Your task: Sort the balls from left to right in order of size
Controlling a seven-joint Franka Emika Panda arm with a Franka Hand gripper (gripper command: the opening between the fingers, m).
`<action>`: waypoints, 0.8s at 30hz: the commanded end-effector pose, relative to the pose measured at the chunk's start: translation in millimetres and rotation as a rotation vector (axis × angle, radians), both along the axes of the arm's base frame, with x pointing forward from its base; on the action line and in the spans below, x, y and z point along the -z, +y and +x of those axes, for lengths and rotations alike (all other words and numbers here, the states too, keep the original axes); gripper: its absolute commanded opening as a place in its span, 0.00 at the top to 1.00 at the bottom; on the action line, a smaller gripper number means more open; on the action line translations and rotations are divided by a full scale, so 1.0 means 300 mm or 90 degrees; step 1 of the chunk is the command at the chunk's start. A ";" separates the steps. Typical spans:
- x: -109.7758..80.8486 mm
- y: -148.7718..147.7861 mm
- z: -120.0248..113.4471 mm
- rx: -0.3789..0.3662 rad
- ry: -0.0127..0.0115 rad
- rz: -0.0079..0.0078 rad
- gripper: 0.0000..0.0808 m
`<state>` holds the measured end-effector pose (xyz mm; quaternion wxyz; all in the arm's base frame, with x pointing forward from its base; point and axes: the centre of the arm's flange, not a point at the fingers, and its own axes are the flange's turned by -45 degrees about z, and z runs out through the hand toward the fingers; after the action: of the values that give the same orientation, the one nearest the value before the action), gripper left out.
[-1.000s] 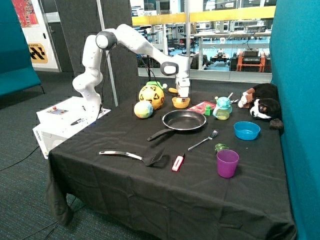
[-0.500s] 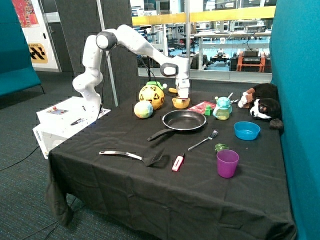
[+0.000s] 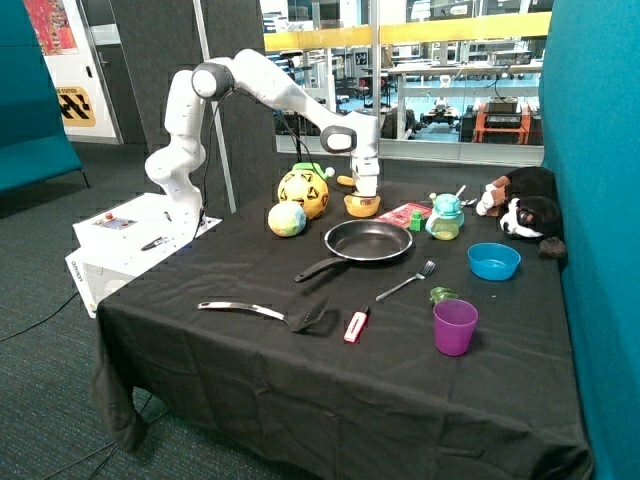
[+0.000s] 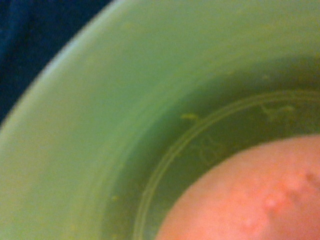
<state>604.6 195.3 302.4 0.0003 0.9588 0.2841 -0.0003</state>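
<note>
Room: I see glass partitions behind, teal panels beside.
Table [image 3: 250, 370]: black cloth, cluttered.
Large ball [image 3: 303, 192]: far edge.
Small ball [image 3: 287, 219]: just before it.
Bowl [image 3: 362, 205]: far edge; holds a pink ball [image 4: 250, 195].
Gripper [image 3: 367, 190]: lowered into bowl; I cannot tell its opening.
</note>
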 end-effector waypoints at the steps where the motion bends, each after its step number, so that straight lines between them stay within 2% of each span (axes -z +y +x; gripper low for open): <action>1: -0.008 -0.002 -0.008 0.001 -0.0002 0.0004 1.00; 7: -0.029 -0.008 -0.019 -0.003 -0.0002 0.0004 1.00; 24: -0.178 -0.078 -0.030 -0.012 -0.0002 0.0004 1.00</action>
<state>596.7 184.0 334.1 0.0042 0.9572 0.2895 0.0029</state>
